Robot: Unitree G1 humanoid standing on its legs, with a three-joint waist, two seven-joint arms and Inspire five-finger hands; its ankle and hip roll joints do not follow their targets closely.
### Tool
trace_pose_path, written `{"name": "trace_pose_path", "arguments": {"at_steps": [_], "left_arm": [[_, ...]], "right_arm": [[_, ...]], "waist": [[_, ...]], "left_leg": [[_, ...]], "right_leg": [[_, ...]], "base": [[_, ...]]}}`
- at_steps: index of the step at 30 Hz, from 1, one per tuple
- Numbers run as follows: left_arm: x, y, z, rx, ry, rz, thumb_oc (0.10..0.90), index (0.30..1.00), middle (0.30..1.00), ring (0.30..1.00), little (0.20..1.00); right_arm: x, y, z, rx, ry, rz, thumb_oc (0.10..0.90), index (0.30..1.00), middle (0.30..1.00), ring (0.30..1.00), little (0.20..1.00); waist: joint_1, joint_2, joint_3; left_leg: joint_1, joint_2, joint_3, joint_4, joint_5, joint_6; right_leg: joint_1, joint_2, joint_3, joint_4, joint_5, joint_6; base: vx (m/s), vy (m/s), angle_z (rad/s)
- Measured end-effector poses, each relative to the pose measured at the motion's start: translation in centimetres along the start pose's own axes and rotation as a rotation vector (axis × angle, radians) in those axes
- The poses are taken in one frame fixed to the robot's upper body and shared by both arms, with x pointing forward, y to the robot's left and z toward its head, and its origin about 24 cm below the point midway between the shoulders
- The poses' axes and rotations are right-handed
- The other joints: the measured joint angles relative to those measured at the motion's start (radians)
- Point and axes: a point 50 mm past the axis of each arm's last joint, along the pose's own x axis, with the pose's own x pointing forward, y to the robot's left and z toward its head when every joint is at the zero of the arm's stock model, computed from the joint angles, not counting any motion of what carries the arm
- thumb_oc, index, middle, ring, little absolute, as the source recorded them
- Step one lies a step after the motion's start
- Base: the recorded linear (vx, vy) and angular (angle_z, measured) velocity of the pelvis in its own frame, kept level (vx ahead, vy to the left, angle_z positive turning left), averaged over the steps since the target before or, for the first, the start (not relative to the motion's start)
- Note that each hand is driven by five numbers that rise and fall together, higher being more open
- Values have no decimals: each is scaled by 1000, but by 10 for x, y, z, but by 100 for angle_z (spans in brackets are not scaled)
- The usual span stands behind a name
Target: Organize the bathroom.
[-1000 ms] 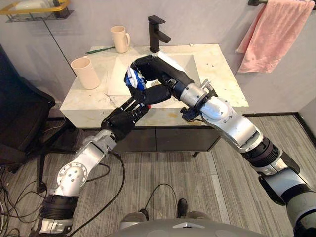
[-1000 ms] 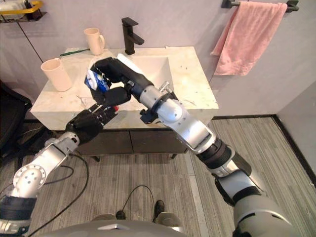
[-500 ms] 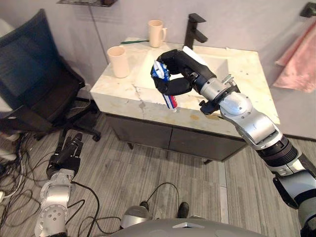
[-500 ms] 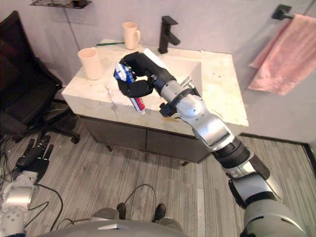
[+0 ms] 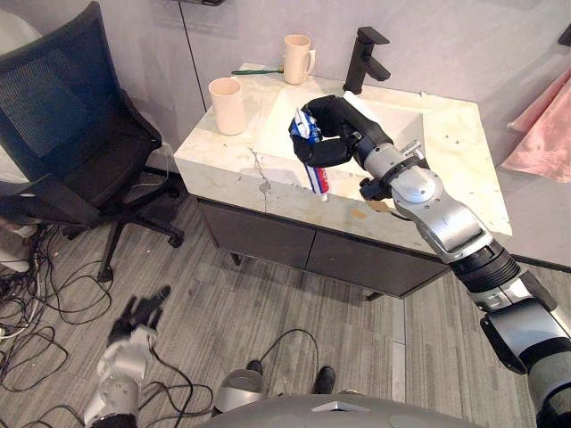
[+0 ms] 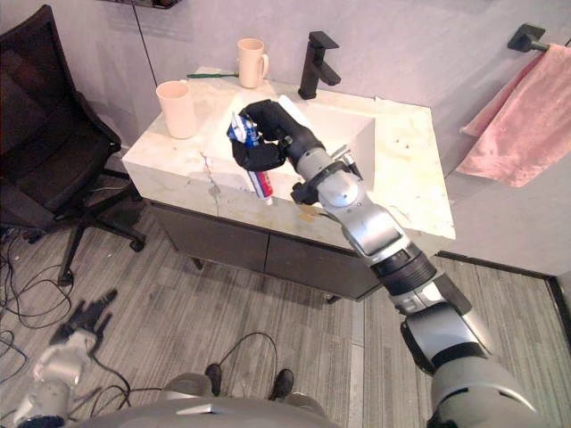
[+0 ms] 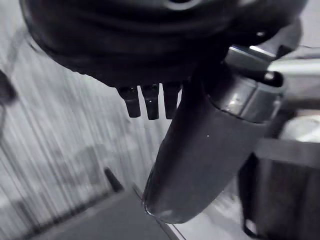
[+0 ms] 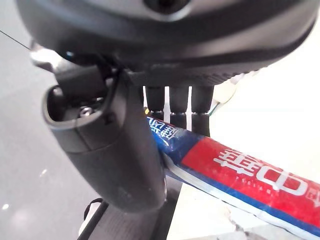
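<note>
**Toothpaste held over the counter**

The right hand (image 5: 326, 143) had its fingers curled round the toothpaste tube (image 5: 312, 165), holding it above the marble vanity top's (image 5: 223, 160) front edge, beside the sink basin (image 5: 397, 116). The left hand (image 5: 138, 316) hung low over the floor, fingers straight and loose.

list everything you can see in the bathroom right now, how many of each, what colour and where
toothpaste tube: one, blue, red and white, gripped in the right hand above the counter's front edge
cups: two, beige, one at the counter's left, one handled at the back beside the faucet
toothbrush: one, green, back left of the counter
faucet: one, black, behind the basin
counter: one, pale marble
towel: one, pink, hanging on the right wall
chair: one, dark, left of the counter
right hand: dark, curled round the tube
left hand: dark, fingers straight, low near the floor
</note>
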Motion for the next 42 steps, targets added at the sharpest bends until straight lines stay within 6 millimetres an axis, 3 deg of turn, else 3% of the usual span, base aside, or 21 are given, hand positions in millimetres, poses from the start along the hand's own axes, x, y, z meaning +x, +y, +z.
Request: {"name": "trace_pose_path", "arguments": {"at_steps": [1, 2, 3, 4, 7, 11, 14, 15, 18, 20, 22, 24, 25, 26, 28, 29, 31, 32, 34, 36, 42], "left_arm": [[5, 21, -24, 67, 98, 69, 800, 900, 900, 900, 900], [5, 21, -24, 67, 98, 69, 800, 900, 900, 900, 900], [4, 33, -48, 173, 204, 102, 800, 900, 900, 900, 900], [2, 40, -56, 235, 232, 101, 800, 900, 900, 900, 900], [-3, 54, -68, 381, 280, 97, 800, 900, 900, 900, 900], [0, 64, -68, 453, 339, 106, 800, 900, 900, 900, 900], [1, 68, -67, 566, 354, 103, 800, 900, 900, 900, 900], [1, 69, -68, 656, 383, 105, 800, 900, 900, 900, 900], [-1, 77, -69, 679, 422, 127, 800, 900, 900, 900, 900], [-3, 81, -72, 681, 467, 139, 800, 900, 900, 900, 900], [-4, 80, -74, 687, 474, 132, 800, 900, 900, 900, 900], [0, 74, -68, 694, 461, 132, 800, 900, 900, 900, 900], [2, 68, -65, 698, 449, 123, 800, 900, 900, 900, 900], [5, 59, -62, 722, 431, 101, 800, 900, 900, 900, 900], [11, 40, -54, 785, 381, 46, 800, 900, 900, 900, 900], [14, 32, -48, 824, 350, 22, 800, 900, 900, 900, 900], [15, 26, -44, 837, 333, -4, 800, 900, 900, 900, 900], [15, 23, -45, 839, 339, -22, 800, 900, 900, 900, 900], [14, 23, -50, 869, 370, -34, 800, 900, 900, 900, 900], [10, 39, -56, 874, 426, 2, 800, 900, 900, 900, 900], [5, 52, -64, 864, 467, 29, 800, 900, 900, 900, 900]], "right_arm": [[1, -7, -2, -23, 5, -20, 400, 300, 300, 300, 300], [1, -7, -2, -23, 5, -20, 400, 300, 300, 300, 300], [-1, -17, -4, -88, 18, -58, 400, 300, 300, 300, 300], [-2, -19, -6, -99, 22, -70, 400, 300, 300, 300, 300], [0, -20, -3, -115, -10, -89, 400, 300, 300, 300, 300], [6, -3, 5, -59, -74, -55, 400, 300, 300, 300, 300], [7, 3, 11, -43, -106, -46, 400, 300, 300, 300, 300], [7, 3, 11, -43, -106, -44, 400, 300, 300, 300, 300], [7, 4, 11, -45, -105, -42, 400, 300, 300, 300, 300], [6, 1, 10, -55, -101, -50, 400, 300, 300, 300, 300], [4, 0, 9, -66, -105, -57, 400, 300, 300, 300, 300], [0, -4, 14, -86, -126, -59, 400, 300, 300, 300, 300], [-2, -7, 17, -103, -138, -69, 400, 300, 300, 300, 300], [-3, -10, 18, -118, -144, -88, 400, 300, 300, 300, 300], [-5, -14, 11, -141, -117, -117, 400, 300, 300, 300, 300], [-5, -16, 7, -152, -91, -126, 400, 300, 300, 300, 300], [-5, -22, 3, -157, -70, -146, 400, 300, 300, 300, 300], [-4, -27, 2, -160, -72, -157, 400, 300, 300, 300, 300], [-1, -33, 3, -163, -77, -178, 400, 300, 300, 300, 300], [0, -37, 5, -166, -83, -194, 400, 300, 300, 300, 300], [-5, -54, 5, -200, -77, -270, 400, 300, 300, 300, 300]], "waist": [[-26, 0, 2], [-26, 0, 2], [-72, 8, 12], [-81, 13, 12], [-68, 27, 22], [-77, 36, 28], [-100, 21, 33], [-101, 17, 34], [-107, 18, 34], [-126, 39, 50], [-157, 59, 76], [-186, 46, 95], [-187, 35, 102], [-201, 27, 112], [-234, 43, 128], [-248, 43, 127], [-236, 20, 117], [-231, 14, 114], [-226, 29, 111], [-215, 28, 111], [-242, 32, 111]], "left_leg": [[-30, 0, 52, 15, -11, -16], [-30, 0, 52, 15, -11, -16], [-45, 43, 231, 55, -27, -8], [-44, 47, 260, 54, -21, -3], [-30, 26, 257, 33, 10, 22], [-8, -14, 256, -1, 21, 54], [-9, -35, 261, -3, 13, 62], [-10, -41, 273, -3, 8, 68], [-10, -45, 289, -2, 2, 76], [-17, -43, 293, 4, -3, 104], [-16, -28, 275, -2, -10, 103], [-28, -58, 248, -11, 3, 87], [-44, -77, 231, 2, -4, 98], [-64, -91, 201, 28, -9, 109], [-97, -77, 102, 71, -9, 116], [-107, -67, 53, 84, -7, 114], [-100, -69, 38, 86, -5, 108], [-99, -72, 23, 94, -7, 97], [-102, -48, 18, 86, -3, 71], [-105, -19, 15, 78, 3, 42], [-70, 7, 14, 28, 8, 23]], "right_leg": [[6, -20, -50, 0, -1, 1], [6, -20, -50, 0, -1, 1], [32, -43, -127, 0, -19, 15], [41, -53, -145, 0, -32, 24], [43, -69, -142, 4, -25, 42], [32, -109, -130, 49, -21, 67], [15, -131, -108, 68, -22, 76], [-5, -143, -85, 95, -23, 79], [-31, -154, -63, 130, -26, 82], [-111, -168, -33, 282, -23, 85], [-246, -190, 74, 482, -42, 121], [-247, -193, 156, 216, -56, 185], [-250, -202, 197, 107, -35, 219], [-260, -208, 270, 56, -29, 227], [-274, -126, 418, 150, -42, 191], [-256, -92, 428, 166, -54, 167], [-201, -67, 365, 181, -73, 137], [-174, -60, 359, 163, -73, 150], [-171, -43, 339, 159, -72, 149], [-160, -10, 323, 126, -49, 127], [-131, 15, 308, 90, -24, 105]], "base": [[29, 128, 43], [36, 220, 121], [1, 193, 112], [1, 203, 123], [12, 95, 21], [25, 146, 6], [14, 125, -9], [10, 134, -20], [-26, 92, -16], [-21, 46, -9], [89, -168, 18], [90, -231, 39], [86, -244, 56], [83, -224, 77], [96, -156, 134], [143, -128, 161], [167, -124, 115], [116, -105, 74], [84, -95, 41], [62, -59, -1], [44, -19, -2]]}}
